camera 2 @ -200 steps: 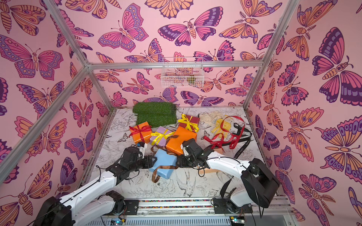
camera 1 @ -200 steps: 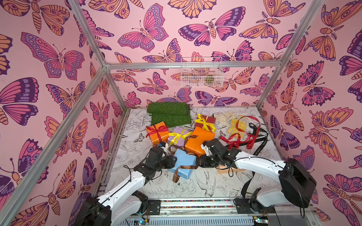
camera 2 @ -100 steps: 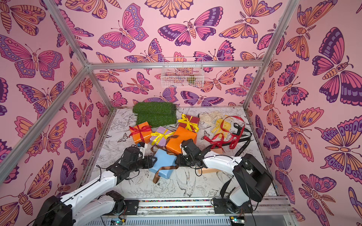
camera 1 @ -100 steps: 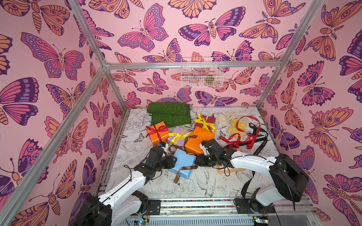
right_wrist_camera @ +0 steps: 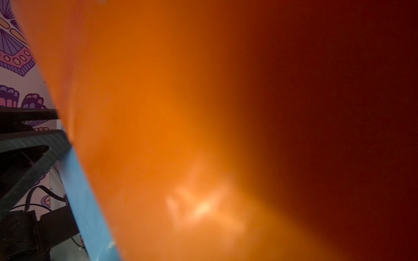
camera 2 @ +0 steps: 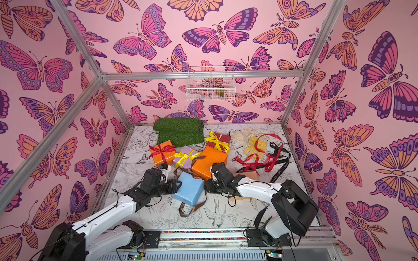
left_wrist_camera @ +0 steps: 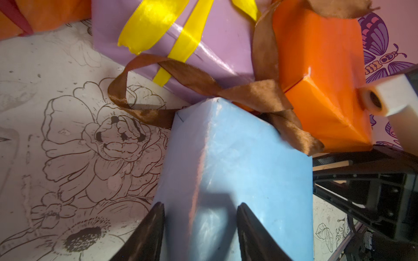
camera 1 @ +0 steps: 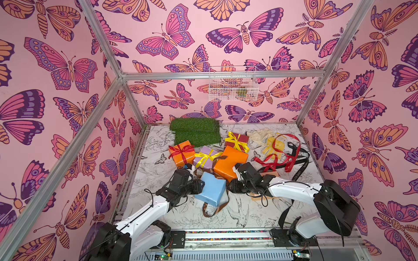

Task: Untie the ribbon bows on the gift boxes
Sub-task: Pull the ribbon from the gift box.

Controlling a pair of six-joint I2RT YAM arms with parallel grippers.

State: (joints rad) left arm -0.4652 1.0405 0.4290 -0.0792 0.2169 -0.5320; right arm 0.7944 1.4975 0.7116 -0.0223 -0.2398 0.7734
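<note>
At counter front-centre: left end effector part open at one end of the pale blue box, with the brown ribbon loose around it. Right end effector sits between that box and the big orange box. Its opening is hidden, can't tell.

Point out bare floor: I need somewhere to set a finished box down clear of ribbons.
Free: the strip along the left wall, nearer than the orange box with red bow; the front middle between brown ribbon and rail. Crowded: around the pale blue box, and far right among the red ribbon and black ribbon.
</note>
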